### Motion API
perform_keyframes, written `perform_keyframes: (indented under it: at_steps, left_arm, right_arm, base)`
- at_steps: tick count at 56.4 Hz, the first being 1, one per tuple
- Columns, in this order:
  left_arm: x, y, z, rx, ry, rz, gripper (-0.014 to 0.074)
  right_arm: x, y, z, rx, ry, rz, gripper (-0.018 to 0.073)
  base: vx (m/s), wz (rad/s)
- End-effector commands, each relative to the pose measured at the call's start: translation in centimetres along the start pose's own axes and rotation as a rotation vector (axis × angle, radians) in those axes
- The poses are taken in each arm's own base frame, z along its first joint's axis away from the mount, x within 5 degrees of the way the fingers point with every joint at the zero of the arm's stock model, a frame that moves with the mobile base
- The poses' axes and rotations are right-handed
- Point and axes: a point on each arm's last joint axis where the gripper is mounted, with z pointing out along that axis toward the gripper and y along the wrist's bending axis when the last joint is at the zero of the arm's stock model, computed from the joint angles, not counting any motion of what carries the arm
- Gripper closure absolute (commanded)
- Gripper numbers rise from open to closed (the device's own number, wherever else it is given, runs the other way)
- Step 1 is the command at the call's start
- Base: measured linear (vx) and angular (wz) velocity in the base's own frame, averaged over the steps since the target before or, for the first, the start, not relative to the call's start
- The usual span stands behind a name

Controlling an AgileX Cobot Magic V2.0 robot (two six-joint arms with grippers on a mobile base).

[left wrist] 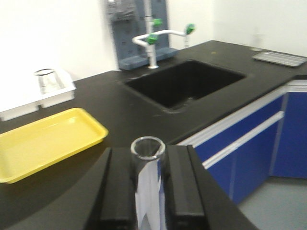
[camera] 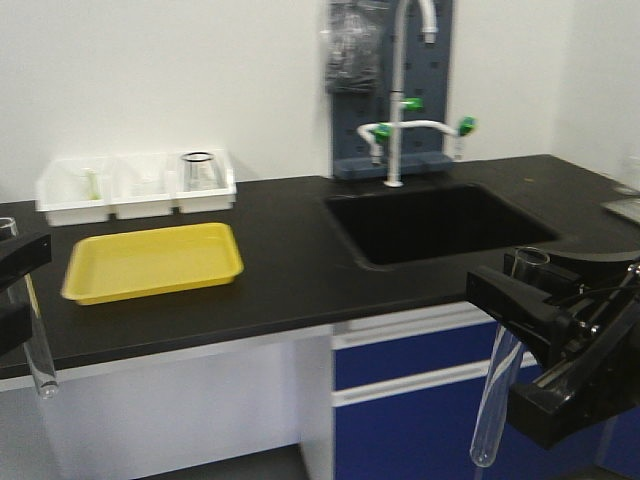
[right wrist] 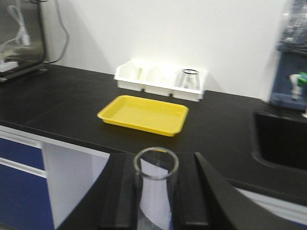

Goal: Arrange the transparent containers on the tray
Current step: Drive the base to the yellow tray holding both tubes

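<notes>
The right test tube (right wrist: pixel 154 191) is closest to me, clamped upright between my right fingers (right wrist: pixel 120 191). Its open rim points up and its round bottom hangs below the grip. My left fingers (left wrist: pixel 178 187) are closed the same way on the left test tube (left wrist: pixel 147 184). Both tubes look empty, with nothing but clear glass down their length. I judge the upright hold suits carrying, since the rims stay clear of my fingers and the long bodies hang free. To lie in the tray, though, each tube will need tipping over.

Both tubes are off the surface (camera: pixel 290 270), out past its front edge. One is in front of the left part and the other is in front of the blue cabinet (camera: pixel 420 400) below the sink (camera: pixel 430 225). The yellow tray (camera: pixel 150 262) sits partway along the surface, with nothing in it, well apart from both tubes.

Just behind the tray, against the back edge, is a row of white bins (camera: pixel 135 190). The right-hand bin holds a black wire tripod stand (camera: pixel 200 170). The left-hand bin has a slim greenish item (camera: pixel 92 182) that is too small to name. I cannot tell what is in the middle bin.

My left arm has the shorter reach to the tray, so that tube seems the natural one to lay down first.
</notes>
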Motion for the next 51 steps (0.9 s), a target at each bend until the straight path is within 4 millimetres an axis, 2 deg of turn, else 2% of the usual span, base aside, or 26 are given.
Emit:
perform_keyframes:
  at_steps: [1, 23, 51]
  left_arm:
    - [-1.94, -0.21, -0.77, 0.016, -0.128, -0.012, 0.0599]
    - [-1.94, -0.21, -0.77, 0.016, -0.128, -0.012, 0.0599]
    - [-1.93, -0.21, -0.77, 0.016, -0.127, -0.012, 0.0599]
  right_arm:
    - [-1.86, -0.29, -0.55, 0.024, -0.119, -0.012, 0.0568]
    - [-1.86, -0.29, -0.55, 0.024, -0.119, -0.012, 0.0568]
    - [-1.86, -0.29, -0.55, 0.024, -0.119, -0.012, 0.0568]
  base:
    - [0.2, 0.64]
    - [0.24, 0.47]
    - [0.32, 0.12]
